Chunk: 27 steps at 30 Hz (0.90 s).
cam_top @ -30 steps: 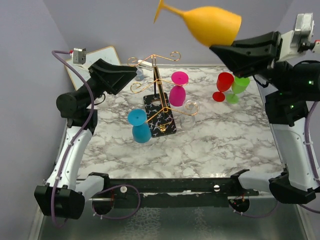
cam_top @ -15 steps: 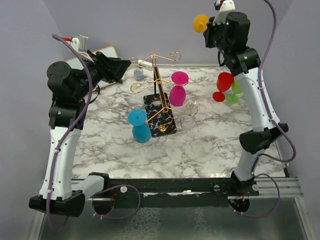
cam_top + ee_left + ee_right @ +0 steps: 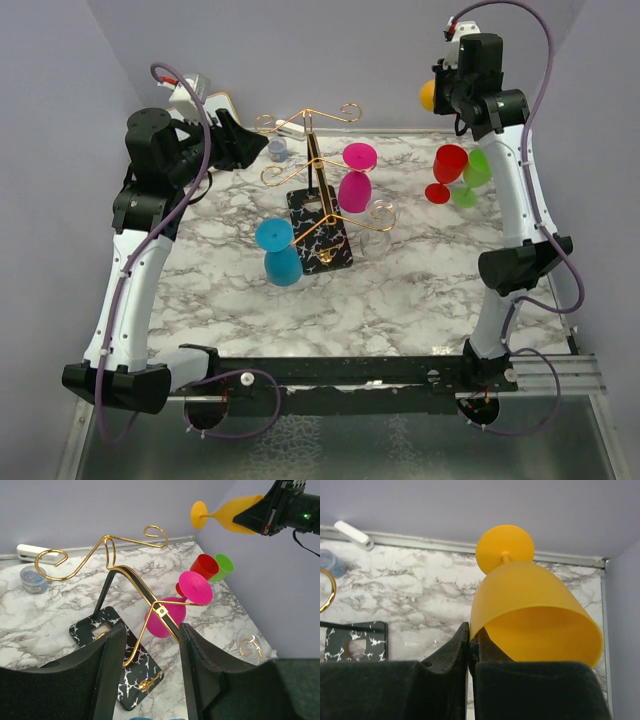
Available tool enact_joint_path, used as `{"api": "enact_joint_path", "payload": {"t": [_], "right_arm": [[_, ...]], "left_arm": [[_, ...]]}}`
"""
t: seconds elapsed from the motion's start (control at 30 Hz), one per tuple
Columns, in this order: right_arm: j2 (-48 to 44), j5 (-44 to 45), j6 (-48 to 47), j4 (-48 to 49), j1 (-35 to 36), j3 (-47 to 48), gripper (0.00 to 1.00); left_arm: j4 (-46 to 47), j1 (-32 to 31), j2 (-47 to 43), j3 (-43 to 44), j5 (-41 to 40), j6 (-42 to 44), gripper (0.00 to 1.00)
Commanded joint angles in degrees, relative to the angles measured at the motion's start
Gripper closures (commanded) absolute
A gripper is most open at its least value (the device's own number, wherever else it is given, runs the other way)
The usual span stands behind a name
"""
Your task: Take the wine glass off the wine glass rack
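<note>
The gold wire wine glass rack (image 3: pixel 313 160) stands mid-table on its black veined base (image 3: pixel 333 255). A pink glass (image 3: pixel 355 185) hangs upside down on it, a blue glass (image 3: pixel 280 255) sits at its lower left arm, and a clear glass (image 3: pixel 378 215) at its right arm. My right gripper (image 3: pixel 447 95) is high at the back right, shut on the rim of a yellow wine glass (image 3: pixel 530 605), held clear of the rack with its foot pointing away. My left gripper (image 3: pixel 150 645) is open and empty, above and left of the rack (image 3: pixel 130 580).
A red glass (image 3: pixel 447 168) and a green glass (image 3: pixel 478 172) stand on the marble table (image 3: pixel 400 300) at the right. A small blue-lidded jar (image 3: pixel 278 150) and a white board (image 3: pixel 215 105) sit at the back left. Walls close in on both sides.
My right arm has swung the yellow glass from high near the camera back toward the rear right corner. My left arm has come down and turned toward the rack.
</note>
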Motion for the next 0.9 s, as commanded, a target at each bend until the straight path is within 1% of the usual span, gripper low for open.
{"api": "enact_joint_path", "payload": {"t": [0.0,0.2,0.43,0.87], "right_arm": [[3.49,-7.8,0.03,-6.67,0.15,-0.28,0.98],[6.47,-9.36,-0.35,-9.76,0.15,-2.67,0.98],[8.67,-9.03,-0.83,-11.41,0.24,-4.69,0.98],[9.91,-10.68,-1.55,-12.37,0.67,-8.15,0.98]], "left_arm": [[-1.64,-0.67,0.58,2.7,-0.91,1.8,0.52],[-2.0,-1.14,0.73,2.94,-1.09,2.15,0.52],[-1.71,-1.42,1.01,2.47,-1.01,2.21,0.52],[-1.54,-1.68,1.41,1.29,-0.24,2.48,0.52]]}}
